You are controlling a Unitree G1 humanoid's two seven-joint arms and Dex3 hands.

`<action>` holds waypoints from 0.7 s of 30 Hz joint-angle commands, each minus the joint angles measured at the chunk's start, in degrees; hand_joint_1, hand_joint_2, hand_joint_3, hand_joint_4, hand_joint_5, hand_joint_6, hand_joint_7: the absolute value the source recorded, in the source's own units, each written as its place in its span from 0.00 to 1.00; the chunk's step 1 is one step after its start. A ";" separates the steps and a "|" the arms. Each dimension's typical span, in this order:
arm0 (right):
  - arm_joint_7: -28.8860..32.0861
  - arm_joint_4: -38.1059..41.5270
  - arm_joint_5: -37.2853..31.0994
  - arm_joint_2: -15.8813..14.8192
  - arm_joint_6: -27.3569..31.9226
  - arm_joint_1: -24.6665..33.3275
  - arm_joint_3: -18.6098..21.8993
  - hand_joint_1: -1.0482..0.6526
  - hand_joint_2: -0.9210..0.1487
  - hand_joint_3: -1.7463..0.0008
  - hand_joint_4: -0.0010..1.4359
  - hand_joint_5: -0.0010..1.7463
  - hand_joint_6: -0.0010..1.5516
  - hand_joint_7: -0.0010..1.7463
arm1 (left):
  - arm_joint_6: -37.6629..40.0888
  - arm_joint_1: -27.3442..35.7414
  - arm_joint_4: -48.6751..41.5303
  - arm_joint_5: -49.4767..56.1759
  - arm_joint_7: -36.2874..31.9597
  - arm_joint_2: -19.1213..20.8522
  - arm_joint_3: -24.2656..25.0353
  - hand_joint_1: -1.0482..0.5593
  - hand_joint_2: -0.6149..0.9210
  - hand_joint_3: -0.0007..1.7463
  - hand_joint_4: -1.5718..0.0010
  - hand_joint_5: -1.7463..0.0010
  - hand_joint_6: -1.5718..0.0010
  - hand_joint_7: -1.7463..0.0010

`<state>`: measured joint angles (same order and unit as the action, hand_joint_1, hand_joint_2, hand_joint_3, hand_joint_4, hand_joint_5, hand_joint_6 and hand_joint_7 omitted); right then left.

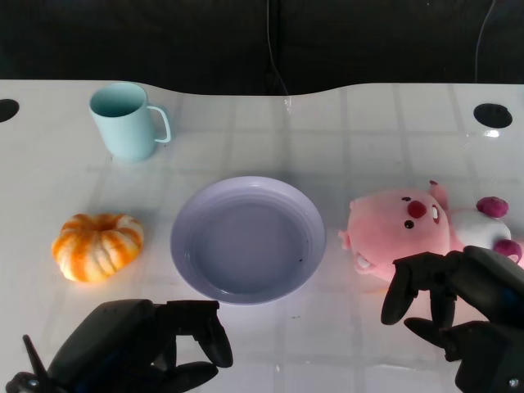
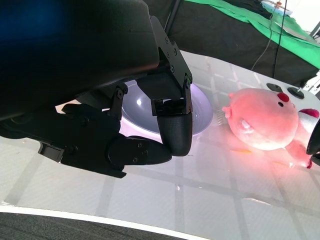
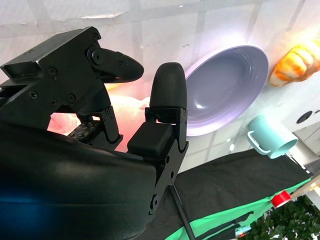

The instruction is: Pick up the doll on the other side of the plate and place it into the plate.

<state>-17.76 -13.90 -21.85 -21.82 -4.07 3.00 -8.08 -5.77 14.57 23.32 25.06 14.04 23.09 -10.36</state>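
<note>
Doll (image 1: 405,227) lying on its side just right of plate (image 1: 248,239), so falling to right hand (image 1: 458,307): hovering at its near edge, fingers (image 1: 401,292) nearly closed, gripping nothing. Left hand (image 1: 143,342) idling, loosely curled, empty.

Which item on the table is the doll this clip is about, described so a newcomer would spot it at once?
Start from the lavender plate in the middle of the white table. The doll lies on the plate's side nearest the robot's right hand, which hovers nearly closed just in front of it. It is the only soft pink plush here; the orange pumpkin and the light blue mug sit on the plate's other side.
</note>
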 commanded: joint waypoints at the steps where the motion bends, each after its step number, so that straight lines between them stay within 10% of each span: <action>1: 1.45 -0.48 0.59 0.55 0.66 -0.33 0.93 0.58 0.36 0.54 0.53 0.84 0.53 0.54 | -0.29 -0.10 -0.06 0.08 0.79 1.11 0.59 0.48 1.00 0.19 0.57 0.12 0.55 0.38; 13: 4.09 -2.92 1.36 1.36 -0.53 0.30 2.47 0.59 0.33 0.67 0.39 0.60 0.43 0.30 | -0.16 0.28 0.18 -0.03 0.95 1.17 0.65 0.48 1.00 0.19 0.56 0.12 0.54 0.38; 21: 7.82 -1.98 -1.30 -0.34 -6.82 -0.10 4.70 0.48 0.19 0.89 0.12 0.52 0.25 0.14 | -0.34 0.46 0.46 0.17 0.69 0.99 0.41 0.48 1.00 0.19 0.57 0.11 0.55 0.39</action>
<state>-11.09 -16.30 -22.62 -21.09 -9.85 3.03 -4.81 -5.70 14.68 23.41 25.09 14.05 23.27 -10.13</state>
